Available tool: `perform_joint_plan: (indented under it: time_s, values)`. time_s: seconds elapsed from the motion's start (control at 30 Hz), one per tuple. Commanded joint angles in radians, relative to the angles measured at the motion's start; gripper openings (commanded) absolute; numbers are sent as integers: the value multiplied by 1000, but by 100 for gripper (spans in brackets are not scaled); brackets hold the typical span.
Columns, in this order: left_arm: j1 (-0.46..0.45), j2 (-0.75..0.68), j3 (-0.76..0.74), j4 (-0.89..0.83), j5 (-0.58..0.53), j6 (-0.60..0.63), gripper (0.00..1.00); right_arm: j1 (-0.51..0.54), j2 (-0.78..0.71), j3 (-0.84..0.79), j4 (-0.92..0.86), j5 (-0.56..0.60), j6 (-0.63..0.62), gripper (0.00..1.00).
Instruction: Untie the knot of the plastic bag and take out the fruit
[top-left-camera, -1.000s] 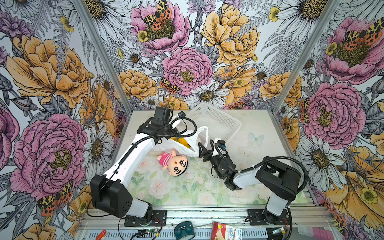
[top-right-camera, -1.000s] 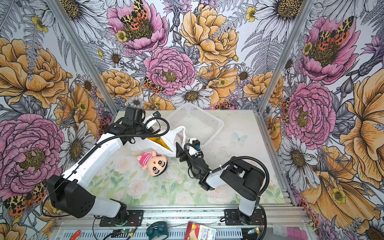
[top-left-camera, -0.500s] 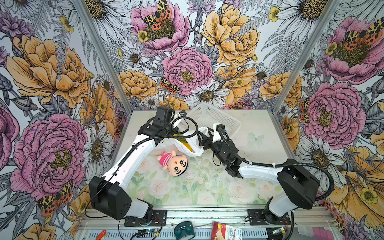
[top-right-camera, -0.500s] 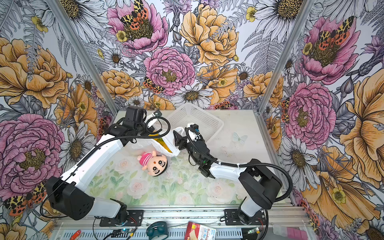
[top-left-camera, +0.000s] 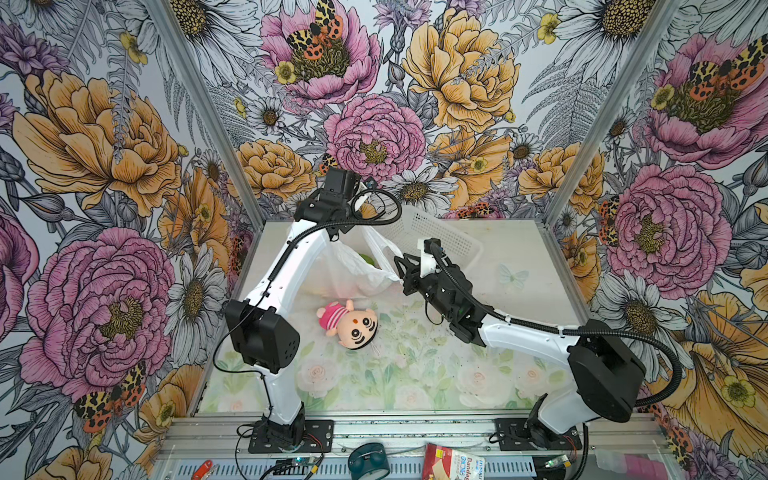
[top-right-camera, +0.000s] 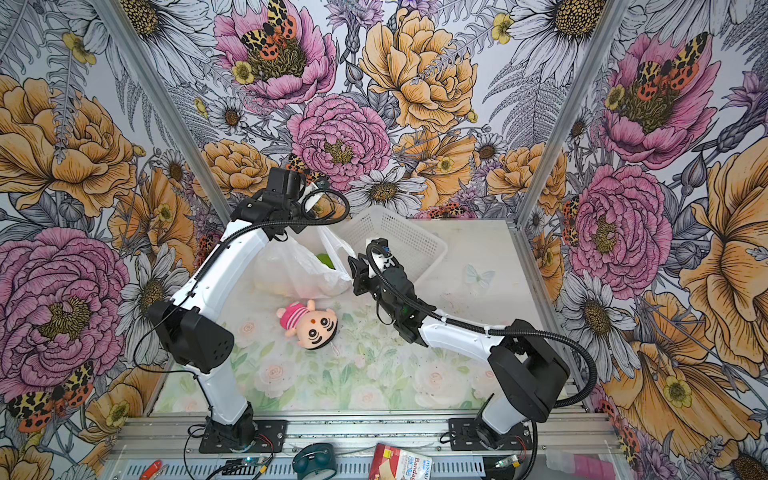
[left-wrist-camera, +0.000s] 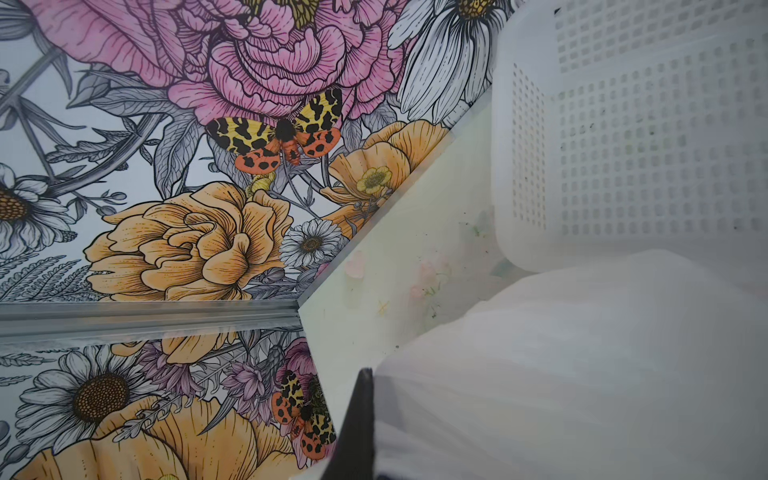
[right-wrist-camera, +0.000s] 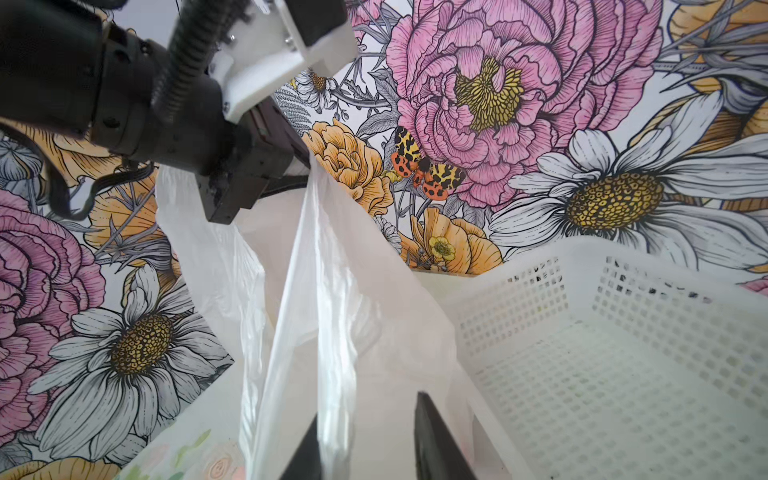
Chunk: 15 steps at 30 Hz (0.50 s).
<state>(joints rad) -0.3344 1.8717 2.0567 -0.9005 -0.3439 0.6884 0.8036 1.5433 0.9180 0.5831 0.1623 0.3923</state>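
Right wrist view puts my right gripper (right-wrist-camera: 368, 405) astride a hanging fold of the plastic bag (right-wrist-camera: 332, 311). Its two fingers have narrowed but stand apart around the film, so there is no pinch yet. A second ago this arm lay back near the doll (top-left-camera: 349, 324) with jaws wide; it has since moved up to the bag's right side and begun closing. My left gripper (right-wrist-camera: 297, 170) is clamped shut on one handle and has hoisted it higher, drawing the film taut. In both top views the bag sits near the far edge of the table (top-left-camera: 415, 374), toward its far-left corner, just beside the white perforated basket (top-left-camera: 449, 237). I cannot make out the knot. The handles look parted and the mouth gapes, with a green fruit (top-left-camera: 368, 259) showing inside and the rest veiled by film. I judge the untying about done; once my right side grips, pulling apart should widen the mouth for the fruit.
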Motion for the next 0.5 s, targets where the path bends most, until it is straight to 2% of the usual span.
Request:
perform_joint_plan:
  time_s: [0.0,0.1,0.17,0.33,0.4,0.43,0.47]
  values:
    - [96,46,158,24,-180,-64,0,2,-10,17,-124,-31,-40,39]
    - [113,34,208,-1,-137,-128,0,-4,-3,25,-129,-27,-42,53]
    - [119,4,199,-18,-69,-204,0,-5,-2,21,-131,-20,-45,61]
    - [135,-93,15,-13,167,-339,0,-44,-8,11,-135,-20,-34,76]
    - [149,-108,-70,-4,216,-368,0,-46,-14,4,-138,-21,-33,82]
    - [154,-113,-110,-2,233,-381,0,-47,-18,0,-138,-19,-34,90]
    - [158,-117,-150,-1,255,-392,0,-47,-22,1,-141,-20,-35,95]
